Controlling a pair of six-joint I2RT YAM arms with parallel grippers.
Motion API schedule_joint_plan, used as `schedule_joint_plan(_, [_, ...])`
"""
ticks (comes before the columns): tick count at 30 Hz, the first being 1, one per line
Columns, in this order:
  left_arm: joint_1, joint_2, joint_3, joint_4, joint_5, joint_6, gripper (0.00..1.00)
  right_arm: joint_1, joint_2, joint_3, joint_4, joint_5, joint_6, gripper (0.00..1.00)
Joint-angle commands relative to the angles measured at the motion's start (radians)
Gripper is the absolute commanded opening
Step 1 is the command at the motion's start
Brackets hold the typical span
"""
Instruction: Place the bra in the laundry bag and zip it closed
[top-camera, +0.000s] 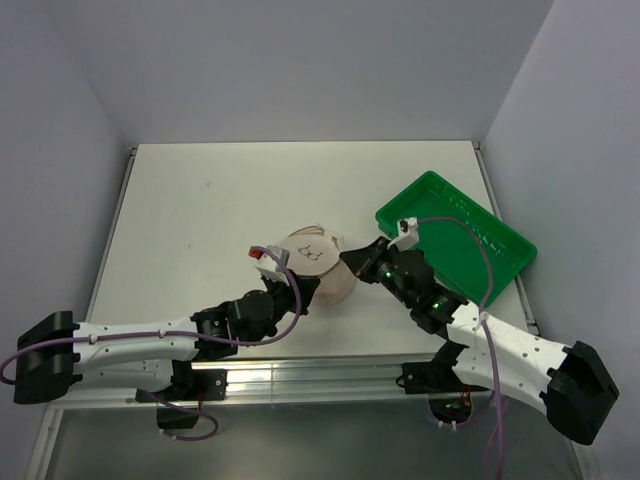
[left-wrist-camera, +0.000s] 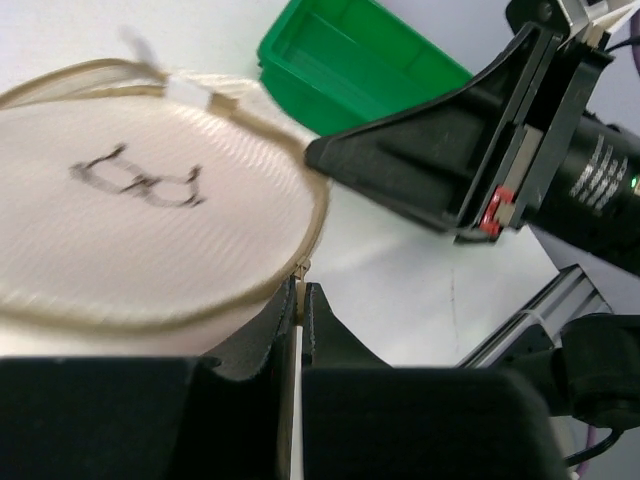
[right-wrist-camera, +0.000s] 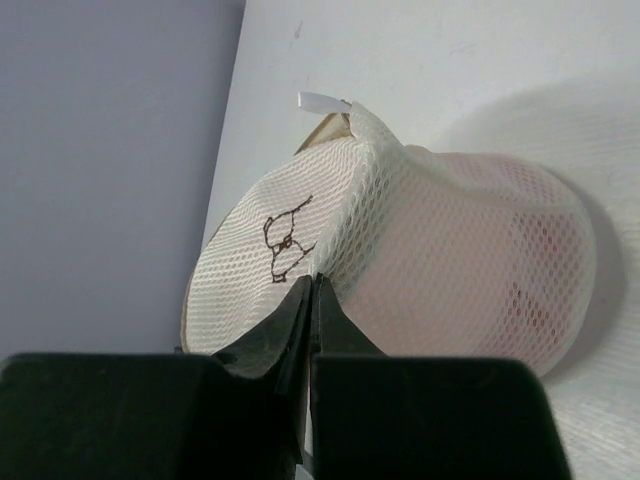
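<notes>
The round mesh laundry bag (top-camera: 318, 262) lies mid-table, its top disc showing a small dark mark (left-wrist-camera: 140, 182). The pale pink bra (right-wrist-camera: 470, 270) shows through the mesh inside the bag; no straps hang out. My left gripper (top-camera: 290, 283) is at the bag's near-left rim, shut on the small zipper pull (left-wrist-camera: 300, 272). My right gripper (top-camera: 347, 258) is at the bag's right rim, shut on the mesh seam (right-wrist-camera: 335, 262) below the dark mark. The right gripper also shows in the left wrist view (left-wrist-camera: 330, 155), close to the rim.
A green rectangular plastic tray (top-camera: 455, 235) sits at the right, just behind my right arm, and shows in the left wrist view (left-wrist-camera: 350, 60). Grey walls close the table on the left, back and right. A white tag (right-wrist-camera: 322, 101) sticks out of the bag's far rim.
</notes>
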Motion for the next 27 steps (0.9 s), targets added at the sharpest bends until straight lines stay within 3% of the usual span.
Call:
schedule_joint_plan(1, [-0.007,-0.088,-0.023,-0.105,-0.055,0.022,0.0,-0.093,-0.001,0.02,0.044,-0.058,-0.06,0.0])
schedule_joint_plan(6, [-0.005,-0.2,-0.088,-0.234,-0.118,-0.028,0.0,-0.194,0.036,0.066,0.053,-0.213,-0.175,0.0])
schedule_joint_plan(9, [-0.005,-0.301,-0.117,-0.318,-0.156,-0.067,0.0,-0.259,0.111,0.137,0.064,-0.348,-0.262,0.0])
schedule_joint_plan(13, [-0.005,-0.386,-0.125,-0.37,-0.161,-0.076,0.0,-0.277,0.246,0.276,-0.006,-0.414,-0.329,0.01])
schedule_joint_plan(16, [-0.007,-0.395,-0.108,-0.344,-0.13,-0.067,0.0,-0.273,0.276,0.316,-0.034,-0.445,-0.312,0.48])
schedule_joint_plan(17, [-0.007,-0.392,-0.097,-0.332,-0.124,-0.064,0.0,-0.259,0.274,0.319,-0.04,-0.448,-0.309,0.69])
schedule_joint_plan(19, [-0.008,-0.375,-0.085,-0.285,-0.11,-0.046,0.0,-0.233,0.244,0.315,-0.077,-0.391,-0.312,0.88])
schedule_joint_plan(20, [-0.008,-0.37,-0.074,-0.263,-0.109,-0.033,0.0,-0.201,0.228,0.304,-0.088,-0.367,-0.312,0.93])
schedule_joint_plan(23, [-0.008,-0.328,-0.05,-0.202,-0.118,-0.006,0.0,-0.153,0.141,0.223,-0.106,-0.3,-0.248,0.94])
schedule_joint_plan(27, [-0.008,-0.223,-0.03,-0.107,-0.096,0.008,0.0,0.006,-0.011,0.076,-0.086,-0.179,-0.145,0.94])
